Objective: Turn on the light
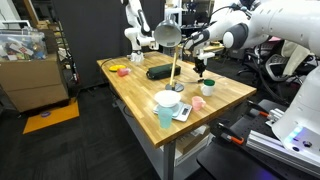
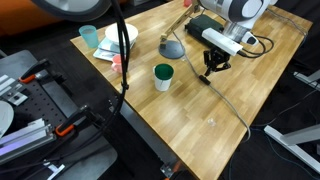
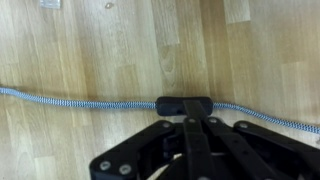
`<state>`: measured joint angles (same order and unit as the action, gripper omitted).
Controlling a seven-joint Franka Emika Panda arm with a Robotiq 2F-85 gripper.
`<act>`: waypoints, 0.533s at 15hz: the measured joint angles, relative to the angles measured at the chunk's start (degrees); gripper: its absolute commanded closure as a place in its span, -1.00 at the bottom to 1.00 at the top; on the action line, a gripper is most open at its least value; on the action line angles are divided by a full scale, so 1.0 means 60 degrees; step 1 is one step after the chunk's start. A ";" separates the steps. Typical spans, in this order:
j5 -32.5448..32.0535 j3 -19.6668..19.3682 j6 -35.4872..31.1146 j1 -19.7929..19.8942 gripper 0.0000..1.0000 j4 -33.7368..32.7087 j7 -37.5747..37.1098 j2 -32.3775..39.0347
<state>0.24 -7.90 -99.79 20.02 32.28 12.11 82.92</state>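
The light [image 1: 168, 34] is a tall lamp with a silver-grey dome head on a thin wooden stem, standing on the wooden table [image 1: 232, 93]. It also shows in an exterior view [image 2: 172, 47]. Its braided cord [image 3: 70, 99] runs across the table and carries a black inline switch [image 3: 183, 103]. My gripper [image 3: 186, 122] is shut, its closed fingertips pointing down onto the switch. It shows in both exterior views [image 1: 203, 71] [image 2: 211, 70], beside the lamp. No glow shows from the lamp head.
A green cup [image 2: 163, 75] stands close to the gripper. A white bowl [image 1: 168, 98], a teal cup [image 1: 165, 116] and a pink cup [image 1: 197, 102] sit near the table's front edge. A dark case [image 1: 158, 72] lies behind the lamp.
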 measured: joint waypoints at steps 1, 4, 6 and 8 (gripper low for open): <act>-0.0014 0.0000 0.0085 0.0017 1.00 -0.0148 0.0001 0.0100; -0.0114 0.0011 0.0175 0.0044 0.98 -0.0369 0.0011 0.0222; -0.0120 0.0036 0.0175 0.0038 0.98 -0.0369 0.0009 0.0224; -0.0122 0.0039 0.0175 0.0038 0.98 -0.0369 0.0009 0.0224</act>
<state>-0.49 -7.67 -98.74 20.25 30.07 12.16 84.26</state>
